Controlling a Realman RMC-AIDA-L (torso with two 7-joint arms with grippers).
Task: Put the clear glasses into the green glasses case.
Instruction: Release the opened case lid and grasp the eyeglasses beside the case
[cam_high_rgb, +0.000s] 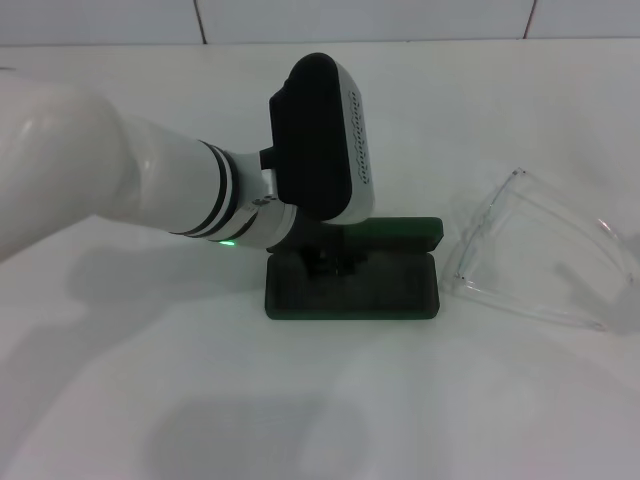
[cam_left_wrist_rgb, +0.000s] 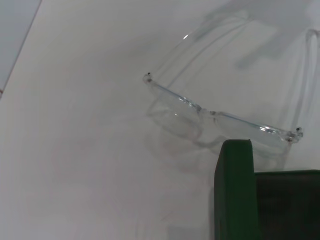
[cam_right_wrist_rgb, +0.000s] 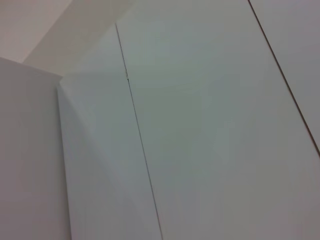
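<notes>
The green glasses case (cam_high_rgb: 352, 292) lies open at the middle of the white table, its lid (cam_high_rgb: 405, 232) laid back behind the base. My left gripper (cam_high_rgb: 333, 262) reaches down from the left into the open case, mostly hidden under its own wrist housing. The clear glasses (cam_high_rgb: 530, 258) rest on the table just right of the case, arms unfolded, touched by neither gripper. In the left wrist view the clear glasses (cam_left_wrist_rgb: 220, 119) lie just beyond an edge of the green case (cam_left_wrist_rgb: 235, 190). My right gripper is out of view.
The white tabletop (cam_high_rgb: 150, 400) spreads around the case, with a tiled wall (cam_high_rgb: 400, 18) at the back. The right wrist view holds only pale flat panels (cam_right_wrist_rgb: 200, 125) with thin seams.
</notes>
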